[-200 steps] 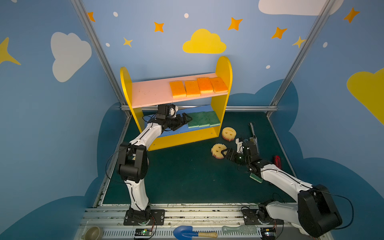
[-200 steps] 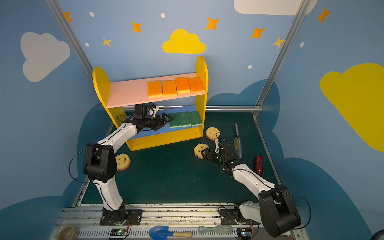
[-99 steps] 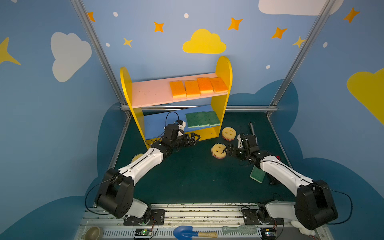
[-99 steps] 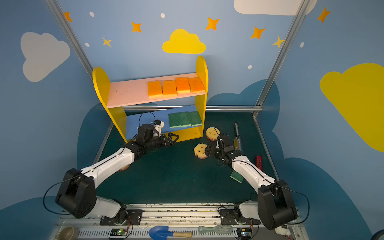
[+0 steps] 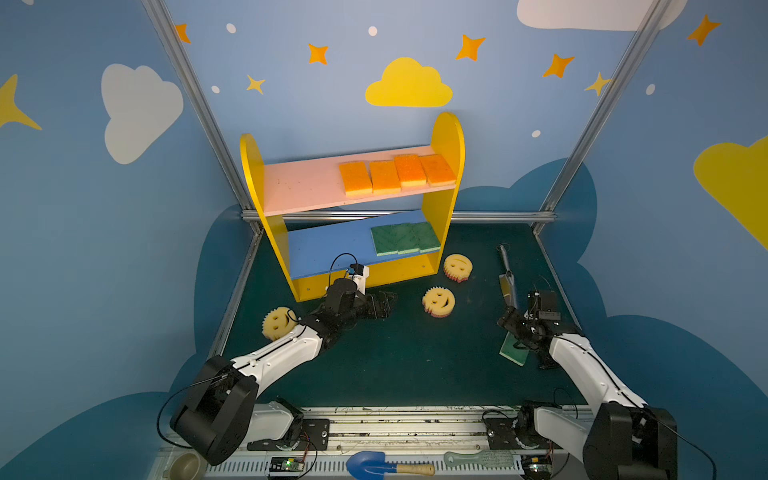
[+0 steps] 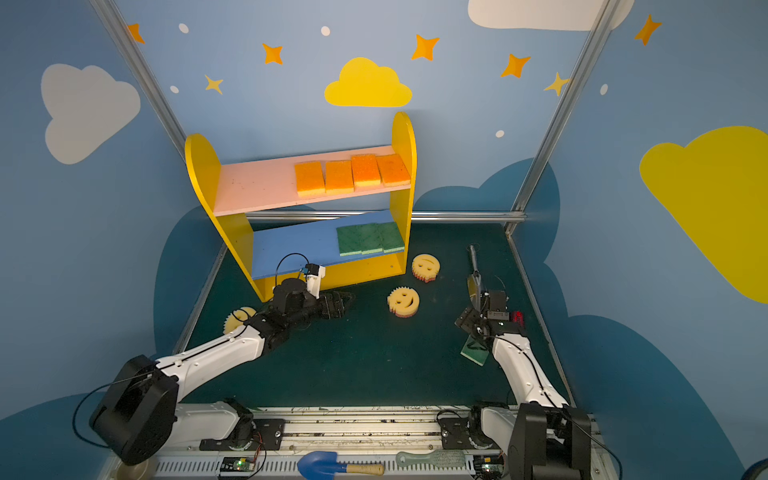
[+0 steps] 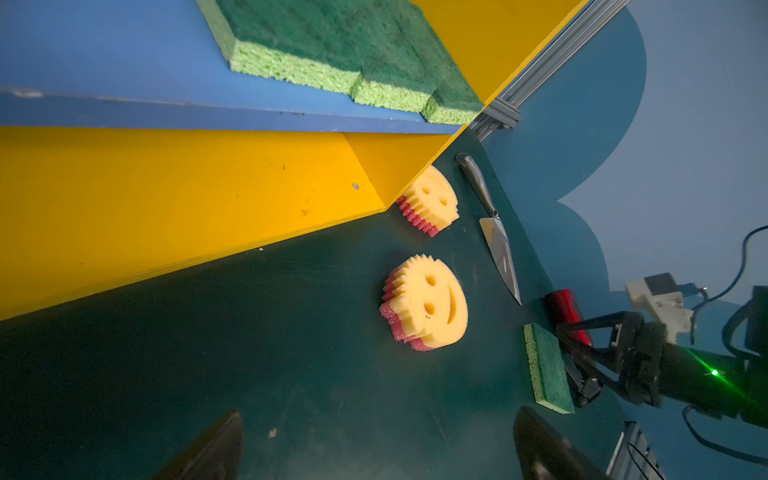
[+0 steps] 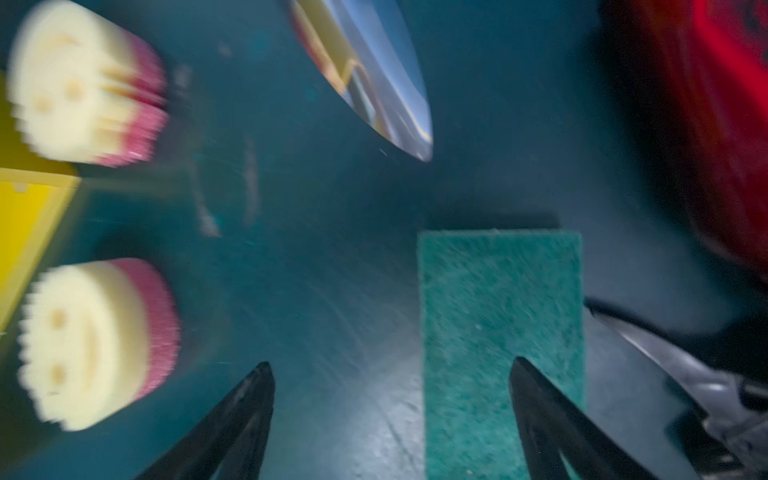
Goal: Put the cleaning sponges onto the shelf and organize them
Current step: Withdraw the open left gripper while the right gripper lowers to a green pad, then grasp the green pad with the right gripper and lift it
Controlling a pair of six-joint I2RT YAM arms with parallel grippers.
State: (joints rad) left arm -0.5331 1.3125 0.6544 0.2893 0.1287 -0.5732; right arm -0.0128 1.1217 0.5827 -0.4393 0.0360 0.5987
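The shelf (image 5: 448, 137) stands at the back. Several orange-topped sponges (image 5: 395, 174) lie on its pink board, and green-topped sponges (image 5: 405, 239) lie on the blue board. Three smiley sponges lie on the mat: one by the shelf's right foot (image 5: 457, 267), one in the middle (image 5: 438, 301), one at the left (image 5: 277, 322). A loose green sponge (image 5: 513, 353) lies at the right. My right gripper (image 8: 390, 365) hovers open over it, with one finger (image 8: 540, 399) above its top. My left gripper (image 7: 380, 415) (image 5: 384, 305) is open and empty, low in front of the shelf.
A kitchen knife (image 5: 508, 278) and a red object (image 6: 517, 318) lie close to the right gripper, by the right wall. A blue shovel (image 5: 374, 463), a green brush (image 5: 478, 459) and a small bowl (image 5: 187, 465) sit on the front rail.
My left arm has come out of the shelf's middle level and down a little. My right gripper has drawn back from the middle smiley sponge to the loose green sponge, opening wider.
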